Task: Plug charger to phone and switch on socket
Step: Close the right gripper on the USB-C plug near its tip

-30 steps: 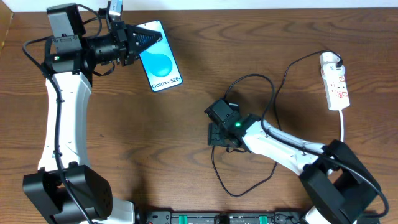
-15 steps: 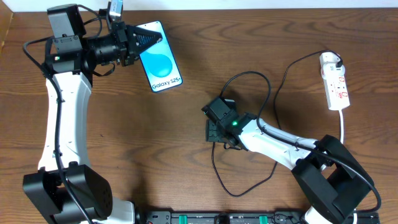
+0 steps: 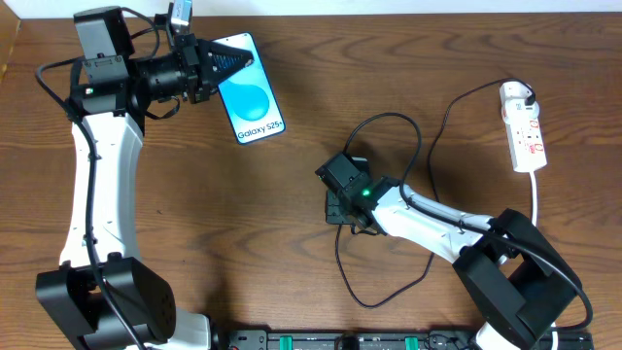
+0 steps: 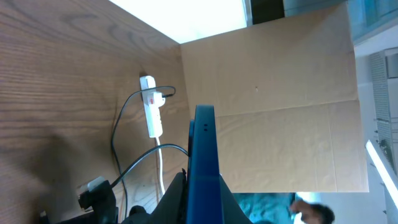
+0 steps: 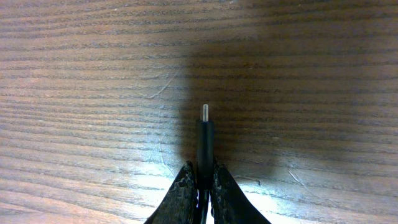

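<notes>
My left gripper (image 3: 227, 61) is shut on the phone (image 3: 253, 92), a slim phone with a blue screen at the table's back left. In the left wrist view the phone (image 4: 204, 149) stands edge-on between the left gripper's (image 4: 205, 182) fingers. Mid-table, my right gripper (image 3: 340, 211) points down at the wood and is shut on the charger's connector (image 5: 205, 134), whose metal tip sticks out ahead of the right gripper (image 5: 204, 173). The charger's thin black cable (image 3: 391, 119) loops back and right to the white socket (image 3: 524, 128), also seen as a small white strip (image 4: 151, 111).
The socket's white cord (image 3: 537, 194) runs toward the front right, behind my right arm. A black equipment bar (image 3: 340, 340) lines the front edge. A cardboard wall (image 4: 280, 93) shows beyond the table in the left wrist view.
My right gripper has shifted slightly left and closed its fingers on the charger's connector. The left arm and the phone have not moved.
</notes>
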You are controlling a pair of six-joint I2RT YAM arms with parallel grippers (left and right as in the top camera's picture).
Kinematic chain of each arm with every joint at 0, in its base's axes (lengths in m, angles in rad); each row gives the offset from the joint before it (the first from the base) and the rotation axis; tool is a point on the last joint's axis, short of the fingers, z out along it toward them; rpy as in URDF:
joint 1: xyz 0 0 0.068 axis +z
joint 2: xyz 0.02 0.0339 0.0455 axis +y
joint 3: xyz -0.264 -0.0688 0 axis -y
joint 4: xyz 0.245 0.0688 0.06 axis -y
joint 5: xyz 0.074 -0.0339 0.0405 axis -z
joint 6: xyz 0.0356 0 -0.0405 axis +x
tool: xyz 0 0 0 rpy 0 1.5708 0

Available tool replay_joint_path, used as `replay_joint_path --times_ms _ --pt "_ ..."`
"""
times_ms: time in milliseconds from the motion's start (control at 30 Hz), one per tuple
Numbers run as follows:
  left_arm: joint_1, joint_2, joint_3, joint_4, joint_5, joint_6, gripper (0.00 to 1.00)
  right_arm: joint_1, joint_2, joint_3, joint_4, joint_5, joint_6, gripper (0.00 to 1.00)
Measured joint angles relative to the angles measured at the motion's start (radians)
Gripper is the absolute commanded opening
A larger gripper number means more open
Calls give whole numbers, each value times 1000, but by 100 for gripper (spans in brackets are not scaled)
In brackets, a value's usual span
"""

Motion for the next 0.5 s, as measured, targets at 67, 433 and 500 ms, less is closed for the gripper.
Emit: replay_joint_path --times_ms 67,433,500 --pt "0 0 0 0 0 0 8 0 0 0 -1 0 2 9" --pt "0 0 0 0 0 0 8 -1 -1 14 -91 0 82 1" --pt "0 0 0 -1 0 0 7 -2 -2 21 -142 0 105 1"
